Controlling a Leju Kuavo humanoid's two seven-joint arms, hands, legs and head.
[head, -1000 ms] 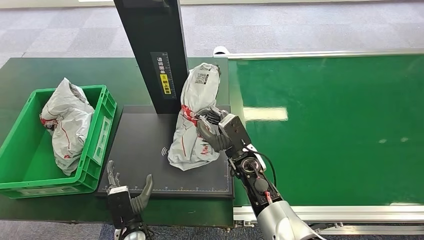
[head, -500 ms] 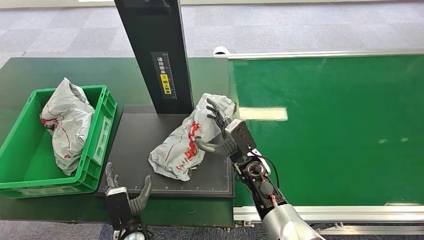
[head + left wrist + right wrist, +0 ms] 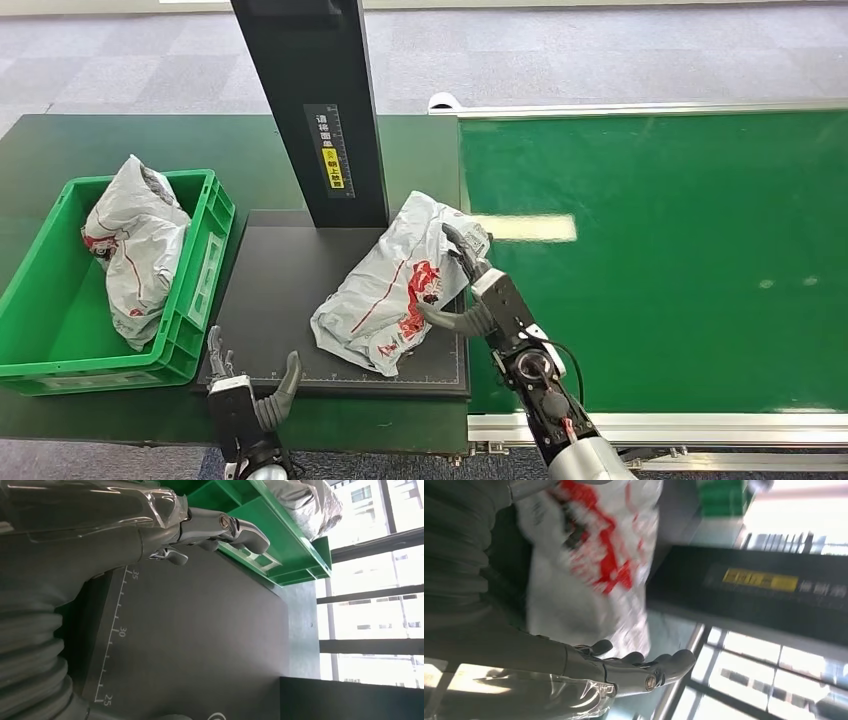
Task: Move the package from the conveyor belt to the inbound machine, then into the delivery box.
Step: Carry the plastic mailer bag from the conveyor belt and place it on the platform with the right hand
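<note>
Right hand (image 3: 468,290) beside package (image 3: 392,288), fingers (image 3: 458,243) spread, holding nothing.

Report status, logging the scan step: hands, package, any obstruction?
Right hand open against package. Left hand open, low at platform edge. Package flat on platform. Nothing blocking path to green crate.

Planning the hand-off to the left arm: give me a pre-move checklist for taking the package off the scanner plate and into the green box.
1. Package lying on the inbound machine plate: ok, though its upper end overhangs toward the conveyor belt.
2. Right hand released: ok, fingers spread at the package's edge; any remaining contact cannot tell.
3. Left hand free: ok, open at the plate's near edge, holding nothing.
4. Room in the delivery box: ok, one bag inside, bare floor beside it.
5. Label scanned: cannot tell.
</note>
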